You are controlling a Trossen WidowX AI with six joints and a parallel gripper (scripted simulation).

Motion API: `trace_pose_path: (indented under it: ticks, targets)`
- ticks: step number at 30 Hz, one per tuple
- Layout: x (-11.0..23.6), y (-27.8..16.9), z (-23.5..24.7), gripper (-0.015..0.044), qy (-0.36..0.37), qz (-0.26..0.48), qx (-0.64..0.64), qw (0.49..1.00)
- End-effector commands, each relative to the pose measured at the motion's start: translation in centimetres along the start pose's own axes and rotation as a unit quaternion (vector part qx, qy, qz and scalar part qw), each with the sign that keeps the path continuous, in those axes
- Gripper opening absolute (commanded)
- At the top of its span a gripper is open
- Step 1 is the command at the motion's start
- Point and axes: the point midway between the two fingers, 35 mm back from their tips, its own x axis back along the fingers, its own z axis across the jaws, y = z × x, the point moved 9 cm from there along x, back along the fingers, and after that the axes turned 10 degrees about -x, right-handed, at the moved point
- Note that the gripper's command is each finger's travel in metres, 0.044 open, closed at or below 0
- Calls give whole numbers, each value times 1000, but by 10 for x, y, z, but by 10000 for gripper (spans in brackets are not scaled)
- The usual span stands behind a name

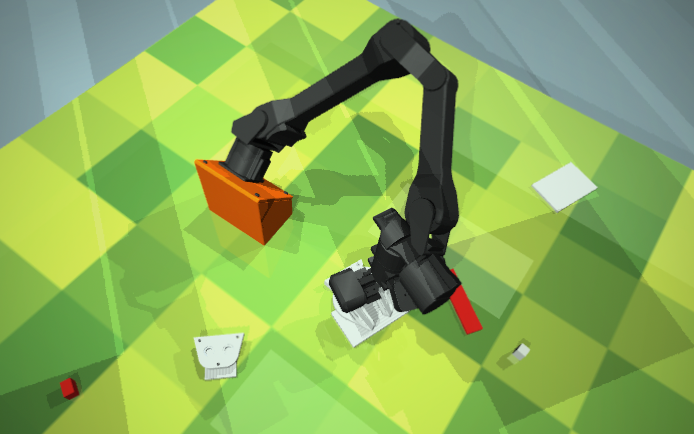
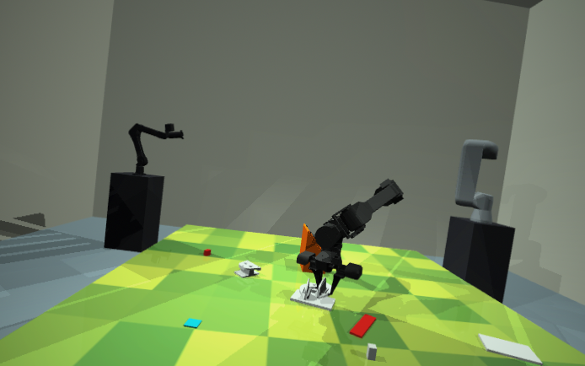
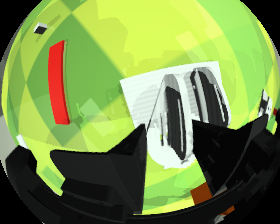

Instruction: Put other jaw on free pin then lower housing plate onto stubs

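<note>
My gripper [image 2: 325, 288] [image 3: 164, 125] is shut on a white jaw [image 2: 324, 287] [image 3: 187, 117], low over the white base plate [image 1: 354, 335] [image 2: 328, 304] [image 3: 135, 86]. The other white jaw [image 2: 307, 289] [image 3: 211, 97] stands on the base beside it, roughly parallel, with a narrow gap between the upper parts. The pins and meshing teeth are hidden, so I cannot tell whether the held jaw is seated. The white housing plate [image 1: 219, 347] [image 2: 248, 266] [image 3: 264, 106] rests apart on a small support, two round holes showing in the top view.
An orange block [image 1: 234, 204] [image 2: 309, 250] stands under the arm's mount. A red bar [image 1: 467, 306] [image 2: 362, 325] [image 3: 58, 85] lies beside the base. A small white block [image 1: 521, 351] [image 2: 371, 352], white panel [image 1: 564, 187] [image 2: 508, 349], red block [image 1: 69, 388] [image 2: 206, 252] and cyan tile [image 2: 192, 322] lie farther off.
</note>
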Motion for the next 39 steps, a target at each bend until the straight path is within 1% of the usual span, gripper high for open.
trace_pose_path:
  ticks: [1, 39]
  targets:
    - [-2, 0, 0, 134, 3, 1, -3, 1000]
    - [-11, 0, 0, 134, 3, 1, -2, 1000]
